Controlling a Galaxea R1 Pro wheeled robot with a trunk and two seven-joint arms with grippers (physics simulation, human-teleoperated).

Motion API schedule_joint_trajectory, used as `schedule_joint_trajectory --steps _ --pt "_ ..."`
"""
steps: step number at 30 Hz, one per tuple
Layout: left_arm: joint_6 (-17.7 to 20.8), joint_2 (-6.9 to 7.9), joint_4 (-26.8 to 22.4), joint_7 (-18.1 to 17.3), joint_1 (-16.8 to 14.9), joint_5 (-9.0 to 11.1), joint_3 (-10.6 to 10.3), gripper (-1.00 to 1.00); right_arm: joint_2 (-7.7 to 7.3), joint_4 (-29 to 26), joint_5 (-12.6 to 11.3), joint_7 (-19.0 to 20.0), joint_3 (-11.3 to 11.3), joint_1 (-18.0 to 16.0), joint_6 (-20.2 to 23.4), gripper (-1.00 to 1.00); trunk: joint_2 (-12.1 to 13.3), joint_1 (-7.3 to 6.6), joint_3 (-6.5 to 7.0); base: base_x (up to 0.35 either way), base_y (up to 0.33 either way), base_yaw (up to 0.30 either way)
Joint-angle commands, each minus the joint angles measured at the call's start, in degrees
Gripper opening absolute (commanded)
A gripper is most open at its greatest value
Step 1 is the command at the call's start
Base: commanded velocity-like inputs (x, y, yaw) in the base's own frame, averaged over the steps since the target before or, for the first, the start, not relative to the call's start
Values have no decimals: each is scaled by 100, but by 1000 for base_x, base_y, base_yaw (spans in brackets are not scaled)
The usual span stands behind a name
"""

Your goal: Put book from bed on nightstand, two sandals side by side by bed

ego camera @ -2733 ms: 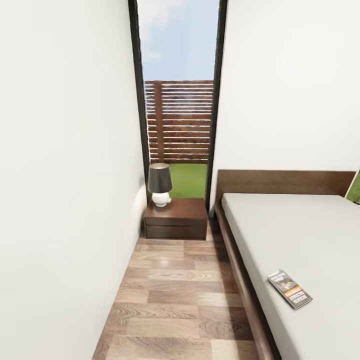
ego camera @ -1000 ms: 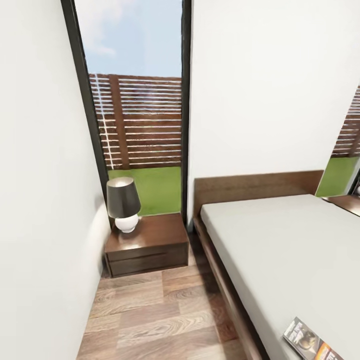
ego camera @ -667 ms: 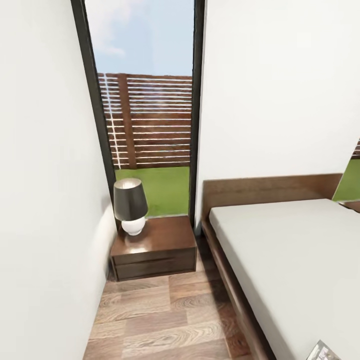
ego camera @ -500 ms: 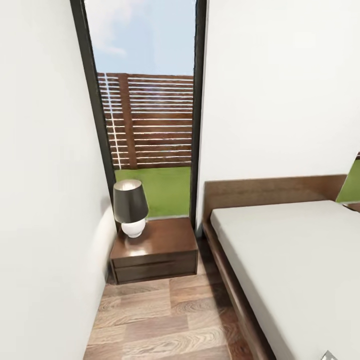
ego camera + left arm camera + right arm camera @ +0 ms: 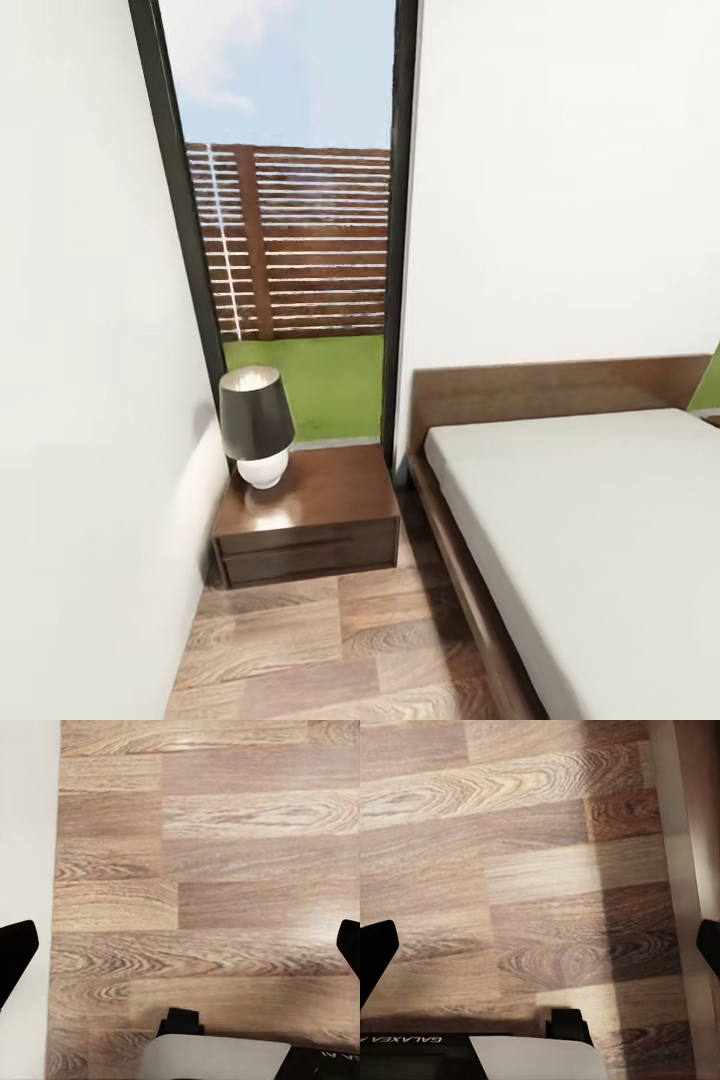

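**A:** so where are you and what's in front of you?

**B:** In the bedroom, in the narrow strip of wood floor (image 5: 330,640) between the white wall (image 5: 80,400) and the bed (image 5: 600,540). From my head I see the nightstand (image 5: 305,515) straight ahead, tucked into the corner under the tall window (image 5: 295,220), just beside the bed's headboard end. A lamp (image 5: 256,425) with a dark shade and white base stands on its top, toward the wall side. The rest of the top is bare wood.

**A:** grippers?

**B:** Both point down at the floor. The left gripper (image 5: 180,945) is spread wide with nothing in it, one fingertip (image 5: 15,952) at each edge of its wrist view, planks below and the white wall along one side. The right gripper (image 5: 540,945) is the same, wide and holding nothing, with a fingertip (image 5: 376,954) at each edge. Its wrist view shows planks, and what seems to be the bed frame (image 5: 697,855) running along one side, casting shadow on the floor.

**A:** mattress?

**B:** Plain grey, as far as I can see.
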Motion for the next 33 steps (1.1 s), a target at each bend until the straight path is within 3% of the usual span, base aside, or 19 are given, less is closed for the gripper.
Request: schedule_joint_trajectory --steps 1,13,33 --pt "-18 1 4 22 -5 49 -52 100 2 7 -59 -5 49 -5 -21 100 -3 2 -7 211 0 1" --pt "-18 1 4 22 -7 55 -51 100 1 9 -62 -5 49 -5 -21 100 -3 2 -7 127 16 0" --pt "-21 1 4 22 -9 54 -55 100 14 1 -36 -5 53 -5 -28 100 -3 2 -7 13 5 0"
